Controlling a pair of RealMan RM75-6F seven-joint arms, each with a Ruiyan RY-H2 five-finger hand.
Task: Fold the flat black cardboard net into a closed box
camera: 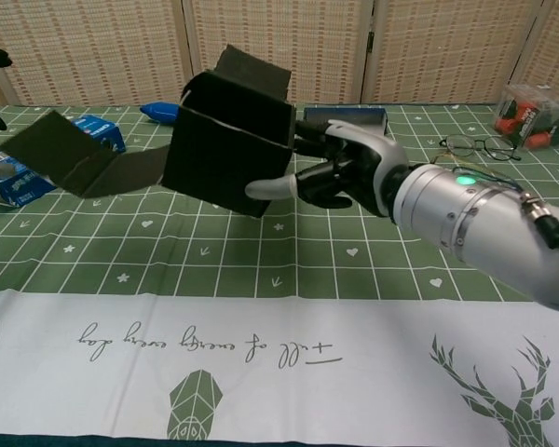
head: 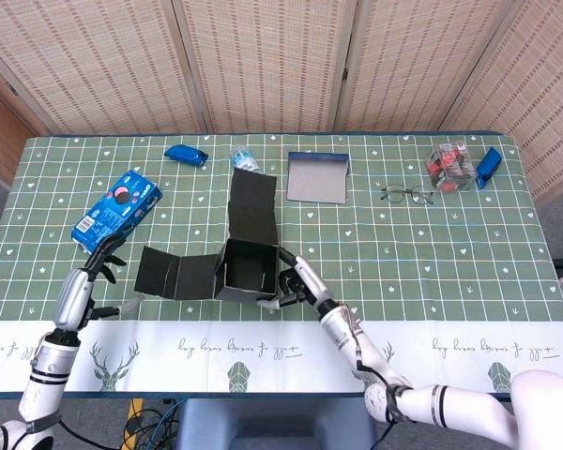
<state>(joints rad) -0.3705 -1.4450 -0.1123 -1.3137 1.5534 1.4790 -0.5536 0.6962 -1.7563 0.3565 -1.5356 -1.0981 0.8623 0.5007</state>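
From the head view, we take the black cardboard box (head: pixel 245 266) as our landmark: it sits partly folded near the front edge of the green checked tablecloth (head: pixel 432 244), its top open and nothing visible inside. One long flap stands up behind it, and two joined panels trail off its left side. Our right hand (head: pixel 296 286) grips the box at its right front corner, fingers curled against the wall. Our left hand (head: pixel 92 272) hangs well left of the box, beyond the trailing panels, fingers spread and holding nothing. Behind the box lies a water bottle (head: pixel 243 159), partly hidden by the raised flap, and to the right of that an open grey tray (head: pixel 317 178), apparently bare inside. Far right of the box sits a clear container (head: pixel 450 164) with red and dark contents we cannot make out.

From the chest view, the box (camera: pixel 228 149) is lifted clear of the cloth and tilted. The right hand (camera: pixel 340 172) holds its right wall, thumb below and fingers wrapped on the edge. The left hand shows only as dark fingertips at the frame's left edge.
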